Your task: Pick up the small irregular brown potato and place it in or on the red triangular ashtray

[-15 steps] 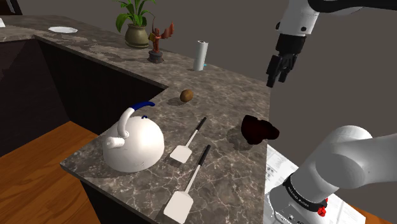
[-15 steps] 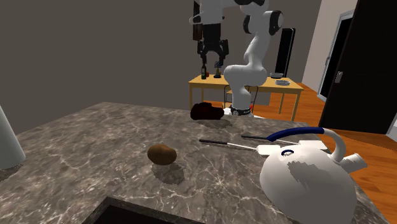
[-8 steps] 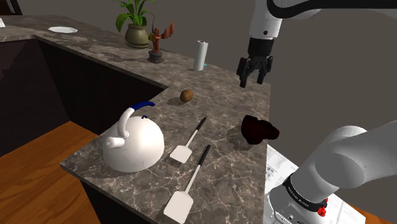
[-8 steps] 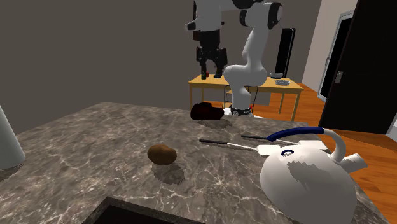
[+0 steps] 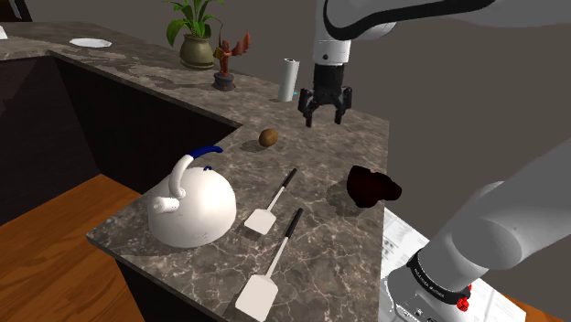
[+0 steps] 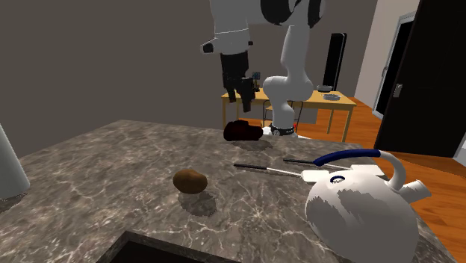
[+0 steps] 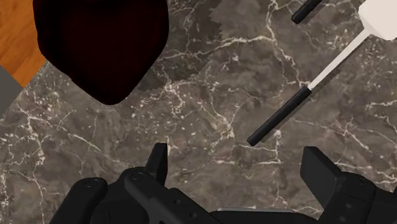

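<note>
The small brown potato (image 5: pixel 268 137) lies on the dark marble counter (image 5: pixel 320 247), also seen close up as a potato (image 6: pixel 191 181). The ashtray (image 5: pixel 372 186) is a dark red lump near the counter's edge by the stand; it shows again as the ashtray (image 6: pixel 243 131) and ashtray (image 7: pixel 95 44). My gripper (image 5: pixel 325 116) hangs open and empty above the counter, to the right of the potato in the shoulder view. In the wrist view the gripper (image 7: pixel 238 167) looks down on marble with the ashtray and a spatula in sight, fingers apart.
A white kettle (image 5: pixel 190 206) with a blue handle stands near the counter's front corner. Two white spatulas (image 5: pixel 272 203) with black handles lie between the kettle and the ashtray. A white cylinder (image 5: pixel 289 80), a potted plant (image 5: pixel 197 37) and a red figurine (image 5: pixel 227 59) stand further back.
The arm has swung left across the shoulder view and come down, carrying the open gripper from above the ashtray's side toward the potato. Nothing on the counter has moved.
</note>
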Robot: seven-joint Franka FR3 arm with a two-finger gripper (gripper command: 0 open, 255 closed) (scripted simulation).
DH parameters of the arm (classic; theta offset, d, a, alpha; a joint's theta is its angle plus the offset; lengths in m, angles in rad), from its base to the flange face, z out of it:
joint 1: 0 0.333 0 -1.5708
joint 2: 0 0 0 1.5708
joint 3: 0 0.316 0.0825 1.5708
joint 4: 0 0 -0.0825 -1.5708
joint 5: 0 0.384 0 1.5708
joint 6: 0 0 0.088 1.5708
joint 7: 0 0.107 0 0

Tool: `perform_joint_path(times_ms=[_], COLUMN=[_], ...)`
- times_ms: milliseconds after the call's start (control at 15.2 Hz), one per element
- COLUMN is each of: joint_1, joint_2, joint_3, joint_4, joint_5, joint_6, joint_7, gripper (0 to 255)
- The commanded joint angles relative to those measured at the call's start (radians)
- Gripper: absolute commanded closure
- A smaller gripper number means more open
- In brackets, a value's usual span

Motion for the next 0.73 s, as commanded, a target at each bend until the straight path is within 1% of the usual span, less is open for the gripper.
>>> perform_joint_path(times_ms=[0, 330, 660], joint_1=[-0.001, 0.002, 0.018], joint_2=[0.088, 0.307, 0.53], joint_3=[0.016, 0.029, 0.015], joint_4=[0.067, 0.246, 0.466], joint_5=[-0.006, -0.034, -0.061], joint_6=[0.01, 0.018, -0.008], joint_7=[0.075, 0.233, 0.37], gripper=[0, 0, 0])
